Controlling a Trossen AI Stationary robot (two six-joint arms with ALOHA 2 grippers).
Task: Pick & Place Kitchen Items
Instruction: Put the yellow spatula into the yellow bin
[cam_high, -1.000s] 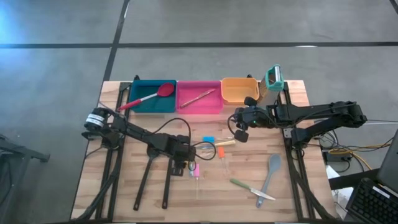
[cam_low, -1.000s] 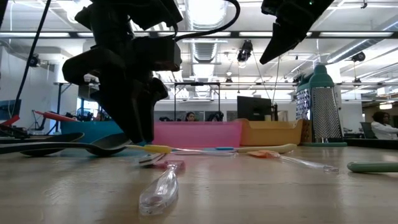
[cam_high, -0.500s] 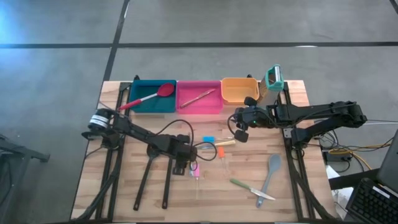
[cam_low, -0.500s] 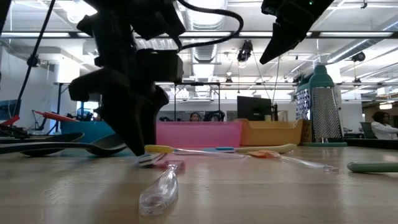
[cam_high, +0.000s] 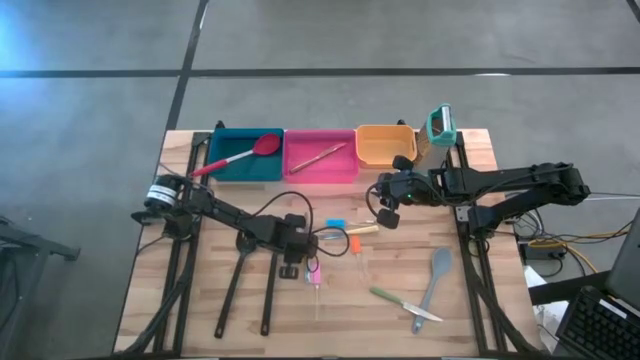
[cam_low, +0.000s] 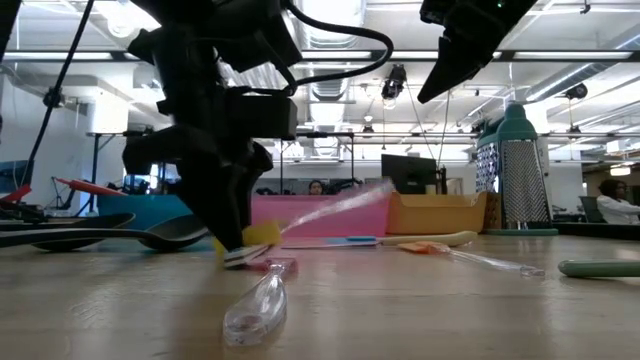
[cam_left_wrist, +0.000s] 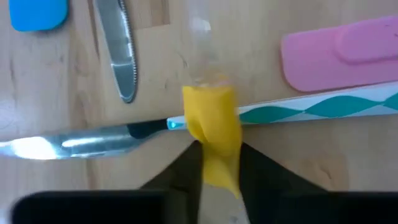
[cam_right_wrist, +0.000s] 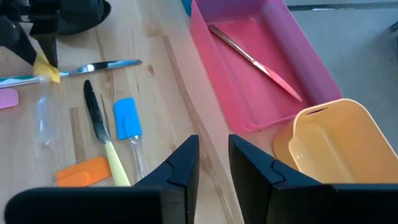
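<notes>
My left gripper (cam_high: 298, 262) is low over the middle of the table, shut on a utensil with a yellow head (cam_left_wrist: 212, 121) and a clear handle (cam_low: 345, 203). Under it lie a metal knife with a teal-striped handle (cam_left_wrist: 317, 107), a pink-headed piece (cam_left_wrist: 342, 53) and a serrated blade (cam_left_wrist: 121, 59). My right gripper (cam_high: 388, 214) hangs open and empty above the table, right of centre, near the orange bin (cam_high: 385, 146). Its fingers (cam_right_wrist: 185, 163) show apart in the right wrist view. My left gripper pinches the yellow head (cam_left_wrist: 214, 146) between its two fingers, which come from above and point down. The utensil is tilted. Its yellow end (cam_low: 262, 234) is low, just over the table, and its clear end (cam_low: 350, 200) slants up and away from the fingers.
A teal bin (cam_high: 222, 168) holds a red-headed spoon (cam_high: 262, 146), and a pink bin (cam_high: 342, 170) holds a knife. An upright grater (cam_high: 438, 125) stands at the back right. Two black spoons (cam_high: 236, 288) lie front left. A grey spatula (cam_high: 436, 272) and a green-handled knife (cam_high: 396, 300) lie front right. Blue, orange and yellow-handled pieces (cam_right_wrist: 126, 118) lie in the middle.
The yellow-headed utensil lay flat on the table before. Now it is tipped: its clear end has swung up off the table while its yellow head stays low in my left gripper's fingers. My right arm has kept still.
</notes>
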